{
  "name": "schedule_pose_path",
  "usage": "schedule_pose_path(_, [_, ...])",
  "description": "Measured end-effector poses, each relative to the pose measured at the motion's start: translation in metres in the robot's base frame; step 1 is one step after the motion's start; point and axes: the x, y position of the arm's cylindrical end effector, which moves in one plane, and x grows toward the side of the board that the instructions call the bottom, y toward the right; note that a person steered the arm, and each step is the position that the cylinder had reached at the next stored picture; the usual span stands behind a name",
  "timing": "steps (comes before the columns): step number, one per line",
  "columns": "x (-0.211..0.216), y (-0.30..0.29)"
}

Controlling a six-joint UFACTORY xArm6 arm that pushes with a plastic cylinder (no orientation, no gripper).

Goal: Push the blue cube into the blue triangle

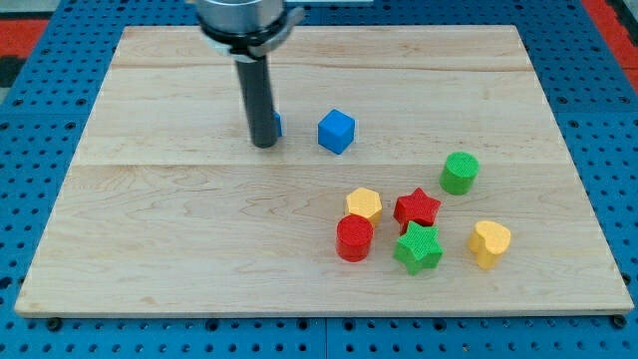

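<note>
- Most of the blue triangle is hidden behind my rod; only a thin blue sliver shows at the rod's right edge, so its shape cannot be made out.
- My tip rests on the table in the upper middle of the frame, touching or just beside that sliver.
- The arm's upper part is cut off by the top of the frame.
- There is no hand, only the rod.
- One blue cube sits just right of the tip, apart from it.
- At lower right, counted: one green cylinder, one yellow hexagon, one red star, one red cylinder, one green star, one yellow heart.
</note>
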Motion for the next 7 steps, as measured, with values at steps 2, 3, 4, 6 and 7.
schedule_pose_path(2, [0.062,0.045])
schedule_pose_path(3, [0.044,0.094])
schedule_pose_path(4, [0.032,0.124])
schedule_pose_path(6, [-0.006,0.052])
schedule_pose_path(7, [-0.031,0.045])
